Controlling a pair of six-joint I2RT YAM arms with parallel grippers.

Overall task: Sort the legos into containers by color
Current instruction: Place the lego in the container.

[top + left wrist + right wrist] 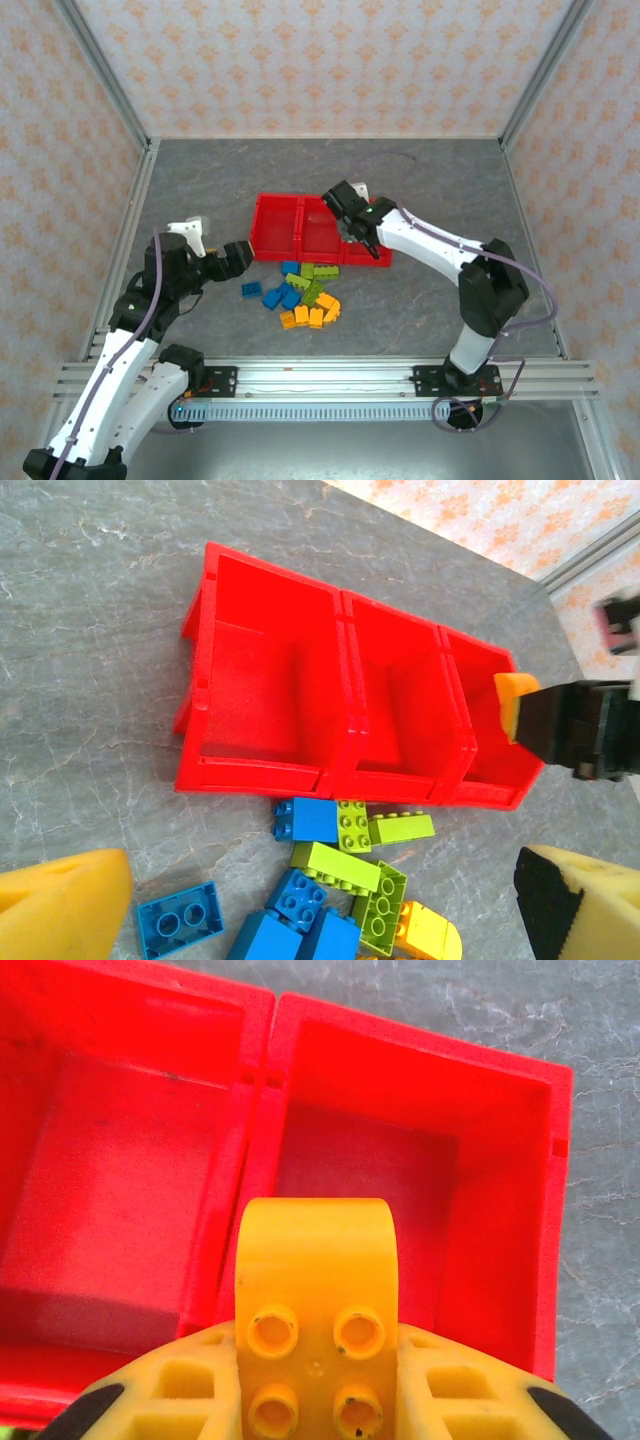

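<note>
Across the middle of the top view lay the grey table (420, 300), and just above its centre sat the containers (278, 228), three red compartments joined in a row. Below the tray's lower edge, close beside it, the loose legos (303, 293) lay in a heap of blue, lime green and orange-yellow, with one blue brick (251, 290) a little apart at the heap's left.

From the lower right of that view the right arm reached up and leftward, and the right gripper (368, 243) hung over the tray's right-hand compartment. Its yellow fingers (165, 1385) were drawn in tight on either side of an orange-yellow brick (315, 1290), which had a rounded top and four studs facing the wrist camera. The brick was clamped between the pads, raised above the red floor and clear of it. Seen from the right wrist, it hung over the end compartment, close to the dividing wall on its left.

At the left of the top view, the left gripper (238, 258) hovered near the tray's lower left corner. Its fingers were spread wide, gripping nothing and touching nothing.
</note>
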